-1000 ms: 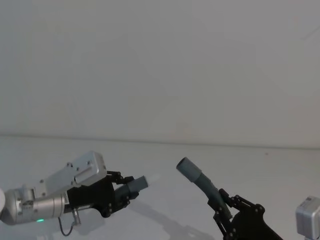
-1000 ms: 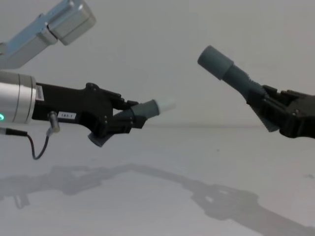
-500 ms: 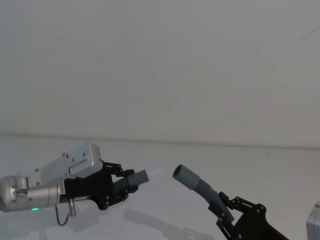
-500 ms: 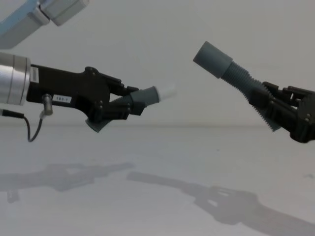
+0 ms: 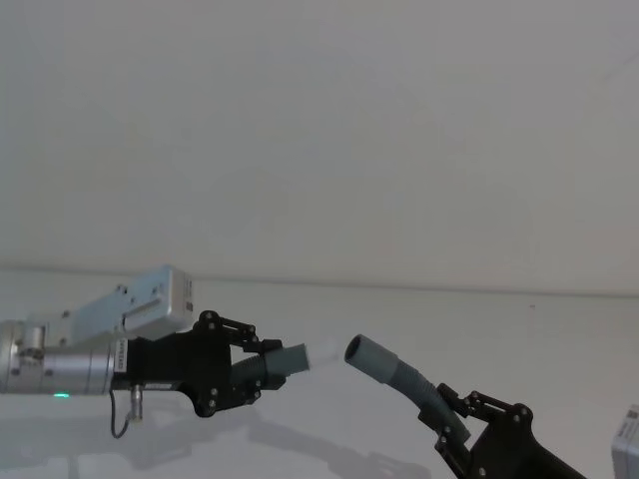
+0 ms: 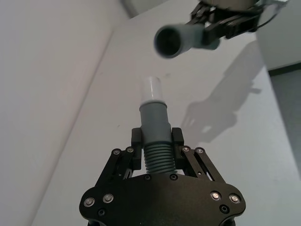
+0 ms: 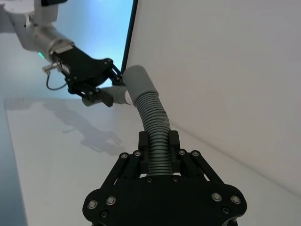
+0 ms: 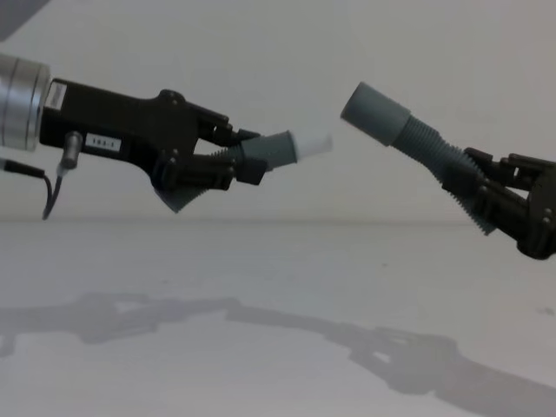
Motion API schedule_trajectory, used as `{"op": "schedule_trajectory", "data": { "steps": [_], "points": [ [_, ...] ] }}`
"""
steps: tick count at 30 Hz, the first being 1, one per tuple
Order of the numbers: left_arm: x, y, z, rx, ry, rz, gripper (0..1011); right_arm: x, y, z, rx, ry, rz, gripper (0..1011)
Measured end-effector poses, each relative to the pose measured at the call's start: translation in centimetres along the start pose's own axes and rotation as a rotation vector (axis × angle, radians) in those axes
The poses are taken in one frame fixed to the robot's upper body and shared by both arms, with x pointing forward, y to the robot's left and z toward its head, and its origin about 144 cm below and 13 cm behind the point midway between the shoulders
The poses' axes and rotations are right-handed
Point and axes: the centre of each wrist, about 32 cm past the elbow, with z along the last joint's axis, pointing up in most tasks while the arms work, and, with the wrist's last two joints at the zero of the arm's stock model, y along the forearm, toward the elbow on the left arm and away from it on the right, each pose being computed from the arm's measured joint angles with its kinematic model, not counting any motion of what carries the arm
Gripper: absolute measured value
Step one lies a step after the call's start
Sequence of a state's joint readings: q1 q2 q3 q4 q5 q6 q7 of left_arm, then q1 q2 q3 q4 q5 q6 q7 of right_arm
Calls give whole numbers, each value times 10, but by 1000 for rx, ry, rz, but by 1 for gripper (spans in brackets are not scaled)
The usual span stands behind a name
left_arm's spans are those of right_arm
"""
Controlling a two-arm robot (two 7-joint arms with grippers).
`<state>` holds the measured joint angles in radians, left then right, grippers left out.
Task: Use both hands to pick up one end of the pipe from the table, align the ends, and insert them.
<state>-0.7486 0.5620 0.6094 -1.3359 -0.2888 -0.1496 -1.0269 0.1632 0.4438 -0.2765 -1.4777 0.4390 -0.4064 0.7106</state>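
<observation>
The right gripper (image 8: 467,187) is clamping the hose (image 8: 426,143) behind the cuff (image 8: 373,114). The left gripper (image 8: 248,158) is clamping the short piece (image 8: 276,149), its tip (image 8: 311,145) hanging just left of the cuff, lower. Lining up both axes before pushing is looking wise.

The black toothed left gripper (image 6: 156,141) is clamped on the ribbed section of the short dark grey plastic tube piece (image 6: 154,125), whose narrower white plug tip (image 6: 152,89) points away from the camera. Beyond the tip, apart from it and slightly off its line, hangs the dark grey hose (image 6: 190,37). Its smooth round open cuff (image 6: 169,41) faces the camera, and the black right gripper (image 6: 214,33) grips it farther back. Both pieces are held above the matte white table (image 6: 117,117), where grey shadows (image 6: 216,113) lie.
</observation>
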Motion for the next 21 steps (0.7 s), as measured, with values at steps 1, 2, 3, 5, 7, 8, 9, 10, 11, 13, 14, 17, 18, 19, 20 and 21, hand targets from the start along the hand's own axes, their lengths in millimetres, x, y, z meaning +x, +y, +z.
{"op": "schedule_trajectory", "data": {
  "steps": [1, 2, 3, 5, 7, 8, 9, 10, 11, 13, 14, 17, 18, 19, 20, 21],
  "points": [
    [1, 0, 1, -2, -1, -8, 339, 0, 0, 0, -1, -4, 1, 225],
    [3, 0, 2, -4, -2, -17, 336, 1, 0, 0, -1, -8, 2, 225],
    [4, 1, 3, -6, -5, -26, 336, 1, 0, -1, -3, -11, 3, 225],
    [8, 2, 7, -8, -10, -51, 339, 3, 0, -2, -7, -25, 7, 225],
    [12, 3, 10, -5, -15, -74, 336, 4, 0, -3, -12, -38, 10, 225],
    [12, 3, 10, -5, -15, -74, 336, 5, 0, -3, -13, -43, 11, 225],
    [14, 5, 12, 0, -15, -88, 336, 6, 0, -3, -15, -46, 12, 225],
    [16, 6, 14, 3, -17, -94, 336, 6, -1, -3, -16, -52, 12, 225],
    [17, 6, 15, 6, -18, -100, 336, 7, -1, -4, -17, -57, 13, 225],
    [19, 9, 18, 15, -20, -115, 336, 10, -2, -4, -23, -73, 13, 225],
    [21, 11, 21, 22, -21, -123, 336, 11, -2, -5, -25, -77, 13, 226],
    [23, 15, 25, 35, -25, -133, 339, 15, -5, -5, -30, -91, 13, 225],
    [23, 16, 26, 39, -25, -136, 339, 15, -5, -5, -30, -95, 14, 225],
    [24, 17, 27, 43, -27, -138, 336, 16, -6, -6, -32, -98, 14, 224],
    [24, 19, 28, 49, -28, -141, 336, 17, -6, -6, -33, -101, 14, 225],
    [25, 20, 29, 51, -29, -143, 336, 19, -7, -6, -33, -110, 15, 225]
  ]
}}
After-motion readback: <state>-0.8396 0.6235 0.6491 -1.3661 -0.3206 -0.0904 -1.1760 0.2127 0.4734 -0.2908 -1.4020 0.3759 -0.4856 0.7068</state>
